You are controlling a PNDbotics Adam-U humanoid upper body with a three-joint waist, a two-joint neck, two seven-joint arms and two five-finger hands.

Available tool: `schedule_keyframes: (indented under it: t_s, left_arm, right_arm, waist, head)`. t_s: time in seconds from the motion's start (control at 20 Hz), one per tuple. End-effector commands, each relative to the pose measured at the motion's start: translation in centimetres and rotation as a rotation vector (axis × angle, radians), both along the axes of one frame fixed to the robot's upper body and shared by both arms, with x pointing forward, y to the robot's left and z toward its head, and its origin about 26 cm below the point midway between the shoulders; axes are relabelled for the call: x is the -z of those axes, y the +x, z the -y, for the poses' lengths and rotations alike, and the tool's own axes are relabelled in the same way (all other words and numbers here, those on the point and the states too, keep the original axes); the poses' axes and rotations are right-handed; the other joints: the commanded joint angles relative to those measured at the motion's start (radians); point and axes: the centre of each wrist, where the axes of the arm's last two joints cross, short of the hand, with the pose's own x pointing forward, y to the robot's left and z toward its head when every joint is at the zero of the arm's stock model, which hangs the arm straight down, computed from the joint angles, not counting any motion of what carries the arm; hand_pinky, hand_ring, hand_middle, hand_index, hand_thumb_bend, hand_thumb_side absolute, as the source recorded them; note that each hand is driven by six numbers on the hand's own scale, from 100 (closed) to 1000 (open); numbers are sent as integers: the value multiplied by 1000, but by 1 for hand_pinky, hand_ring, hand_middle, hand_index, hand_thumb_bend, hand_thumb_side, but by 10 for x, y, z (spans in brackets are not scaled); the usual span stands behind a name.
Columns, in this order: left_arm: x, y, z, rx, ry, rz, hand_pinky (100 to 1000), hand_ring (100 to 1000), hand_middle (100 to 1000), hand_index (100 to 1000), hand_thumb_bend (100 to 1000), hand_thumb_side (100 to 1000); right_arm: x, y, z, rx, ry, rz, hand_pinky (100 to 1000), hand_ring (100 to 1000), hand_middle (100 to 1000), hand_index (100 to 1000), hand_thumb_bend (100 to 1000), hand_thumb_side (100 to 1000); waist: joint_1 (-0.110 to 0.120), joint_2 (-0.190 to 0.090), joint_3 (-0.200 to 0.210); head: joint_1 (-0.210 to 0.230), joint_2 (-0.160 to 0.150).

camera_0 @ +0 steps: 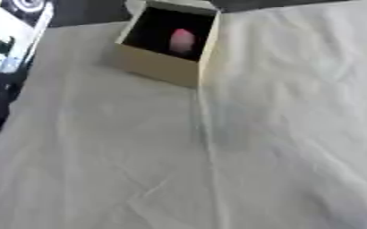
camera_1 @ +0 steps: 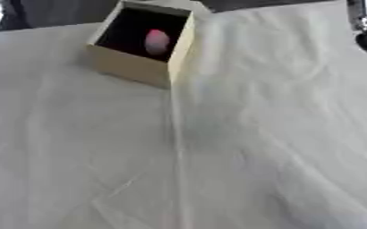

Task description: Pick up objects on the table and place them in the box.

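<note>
the box (camera_0: 161,67) sits in the upper left of the frame with a pink rounded object (camera_0: 182,41) already inside. the white cloth (camera_0: 218,170) shows nothing else to collect (looks near finished). the hands are only partly in view, so their state can't be told.

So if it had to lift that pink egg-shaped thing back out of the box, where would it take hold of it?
Probably from straight above, through the open top. The pink object lies on the dark floor of the box, whose tall walls close off every side approach. Fingers and thumb would likely pinch its rounded sides across the narrow width. The hands show only in part, at the edges of the views.
</note>
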Motion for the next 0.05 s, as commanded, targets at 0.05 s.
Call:
schedule_keyframes:
  t_s: [0.05]
  left_arm:
    - [-16, -45, -10, 30, -92, 130, 564, 735, 791, 867, 149, 407]
  right_arm:
    - [-9, -5, 2, 15, -10, 43, 830, 661, 574, 780, 100, 663]
  waist:
    - [-7, -26, 5]
  head:
    - [-5, 2]
